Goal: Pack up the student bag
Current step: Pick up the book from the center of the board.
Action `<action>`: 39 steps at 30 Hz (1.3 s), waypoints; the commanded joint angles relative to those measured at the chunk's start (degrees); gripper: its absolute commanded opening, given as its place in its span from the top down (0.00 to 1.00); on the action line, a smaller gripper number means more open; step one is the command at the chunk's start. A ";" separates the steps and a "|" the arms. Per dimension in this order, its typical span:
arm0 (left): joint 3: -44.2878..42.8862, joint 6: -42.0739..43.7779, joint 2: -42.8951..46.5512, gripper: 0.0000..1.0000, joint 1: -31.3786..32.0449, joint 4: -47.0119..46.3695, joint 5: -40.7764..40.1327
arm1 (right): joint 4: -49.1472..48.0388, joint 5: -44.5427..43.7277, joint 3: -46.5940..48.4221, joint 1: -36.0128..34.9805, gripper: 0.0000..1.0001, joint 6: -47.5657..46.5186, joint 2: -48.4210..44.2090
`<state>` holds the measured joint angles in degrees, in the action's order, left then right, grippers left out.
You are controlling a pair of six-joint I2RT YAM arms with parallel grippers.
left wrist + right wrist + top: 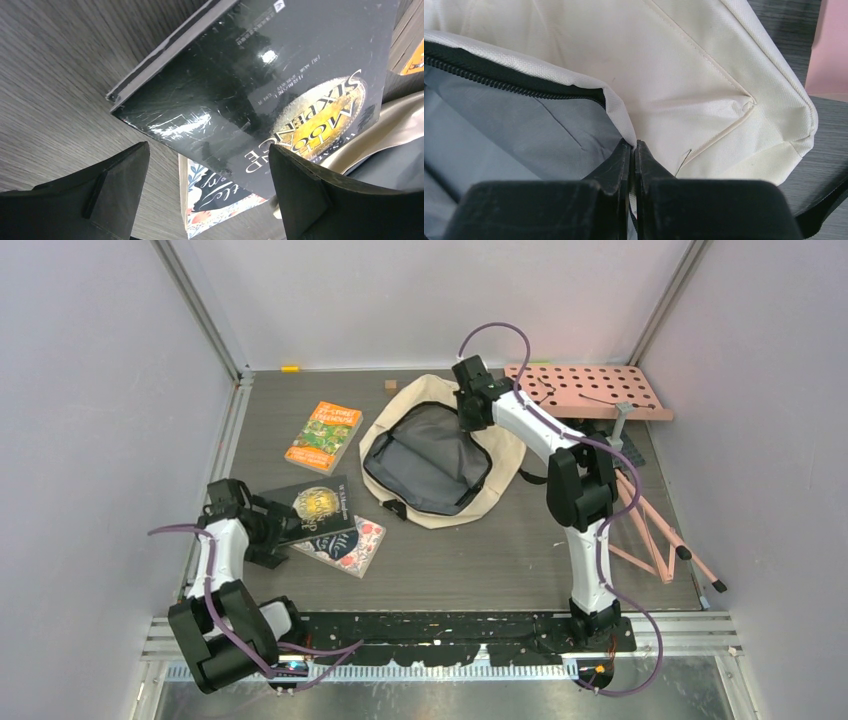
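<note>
Dark wood-grain table (480, 560) between grey walls. Lying on it, unzipped and gaping: student bag (430, 455). Clamped together on the bag's cream rim by the zipper: right gripper (634, 146). Left of the bag, spread wide over black book (240, 85): left gripper (207, 150).

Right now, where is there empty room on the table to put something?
Bare table lies in front of the student bag, between the floral book and the right arm. Crowded: around the left gripper and black book, and at the right by the pink board and stand.
</note>
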<state>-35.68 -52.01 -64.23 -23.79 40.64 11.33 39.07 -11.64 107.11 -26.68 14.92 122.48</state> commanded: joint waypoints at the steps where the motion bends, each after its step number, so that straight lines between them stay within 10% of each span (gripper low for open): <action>1: 2.14 -5.07 3.25 0.10 -0.62 -5.11 -2.92 | 1.16 -1.79 3.76 1.25 0.99 -1.76 1.33; 23: 15.17 -11.59 8.00 0.33 -1.06 -31.44 -10.56 | 3.14 3.09 3.90 4.08 0.85 -7.77 -1.14; 32: 13.48 -7.27 16.52 0.84 -1.08 -27.49 -14.18 | 3.59 2.86 3.81 4.07 0.84 -7.97 -1.92; 39: 8.74 -1.09 21.73 1.00 -1.08 -23.82 -13.60 | 4.18 2.97 3.83 4.08 0.83 -7.49 -2.75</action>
<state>-23.16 -61.17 -43.66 -24.77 12.78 0.16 42.33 -6.74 110.61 -23.44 8.01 125.03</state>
